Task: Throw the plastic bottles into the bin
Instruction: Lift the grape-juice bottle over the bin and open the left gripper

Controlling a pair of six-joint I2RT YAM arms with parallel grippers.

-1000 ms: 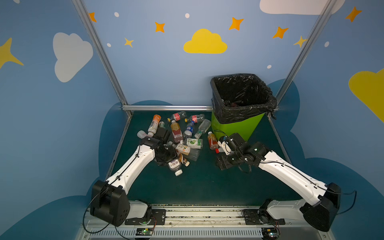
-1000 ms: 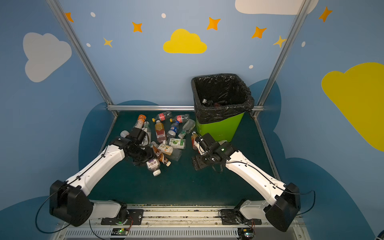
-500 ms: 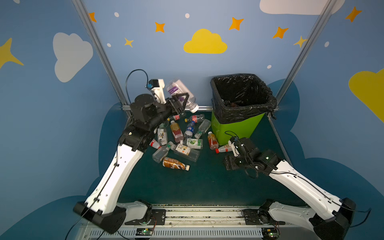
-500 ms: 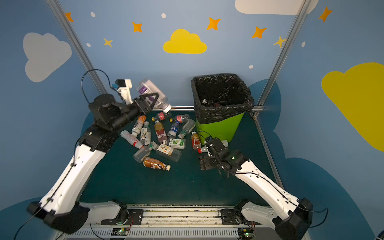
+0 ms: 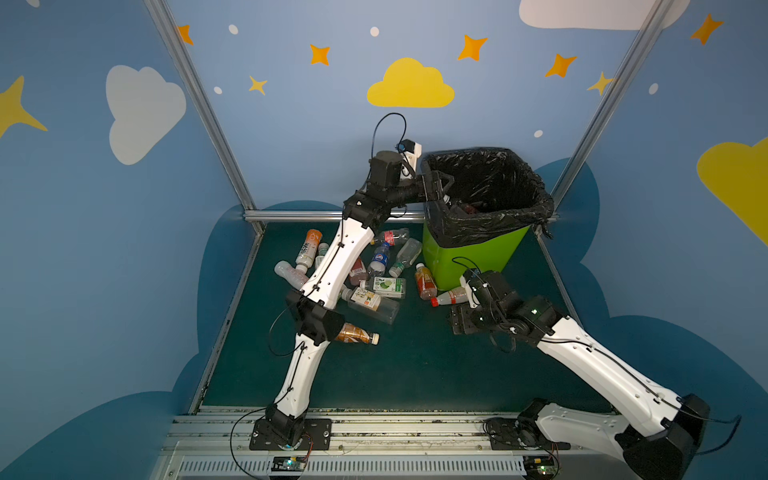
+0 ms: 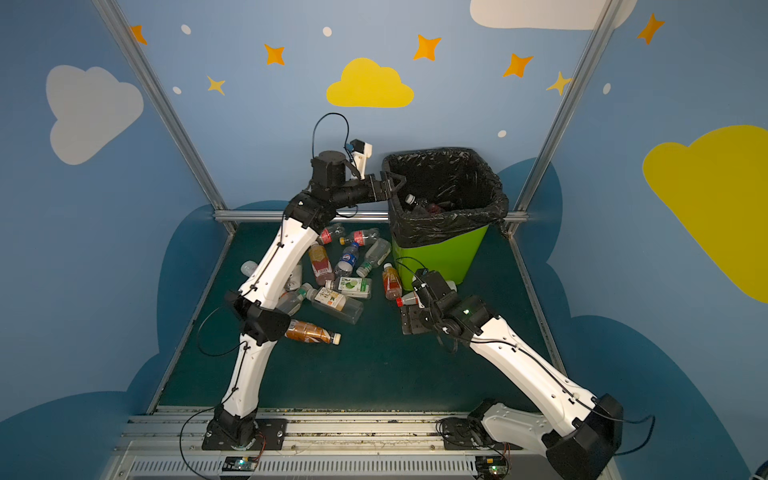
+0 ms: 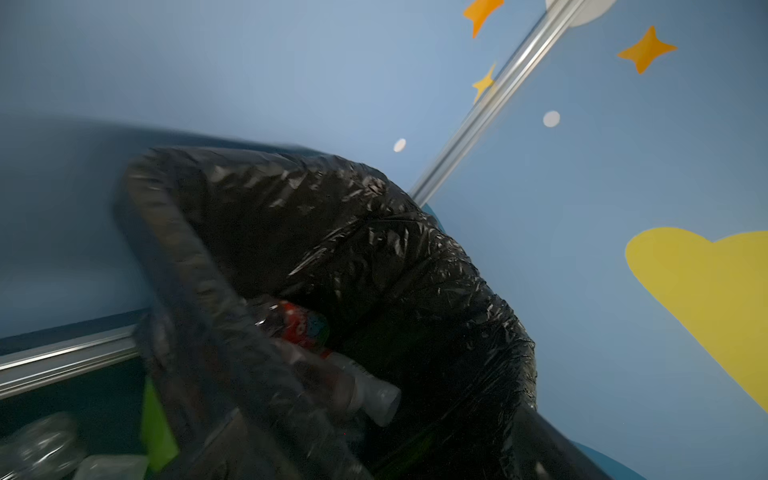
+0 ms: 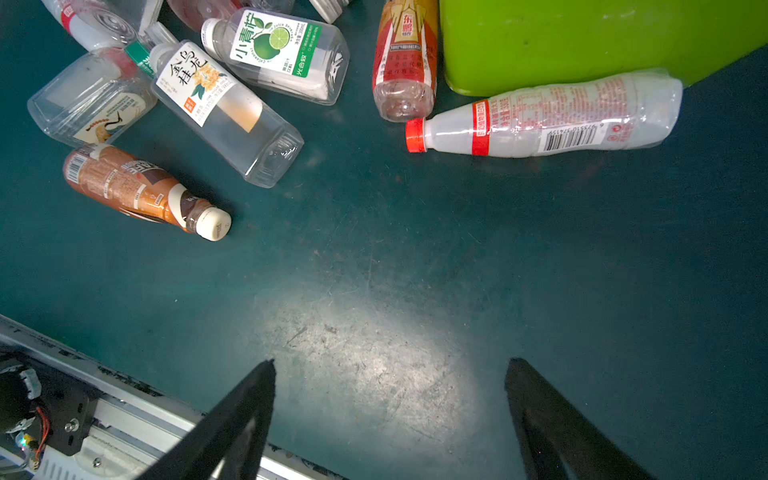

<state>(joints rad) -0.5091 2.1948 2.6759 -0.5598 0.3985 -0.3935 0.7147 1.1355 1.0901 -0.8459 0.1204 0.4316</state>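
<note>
The lime-green bin with its black bag stands at the back right. My left gripper is raised at the bin's left rim, open, with nothing between its fingers. Just below it a white-capped bottle lies blurred inside the bag, beside a red-labelled one. Several plastic bottles lie in a pile on the green floor left of the bin. My right gripper hangs open and empty low over bare floor, short of a red-capped milky bottle at the bin's foot.
A brown bottle lies apart from the pile, by my left arm's elbow. Metal frame posts and a rail bound the floor at the back. The base rail runs along the front edge.
My left arm rose from the pile with a purple-labelled bottle, swung right to the bin's rim and opened; the bottle now lies in the bag. My right gripper barely moved.
</note>
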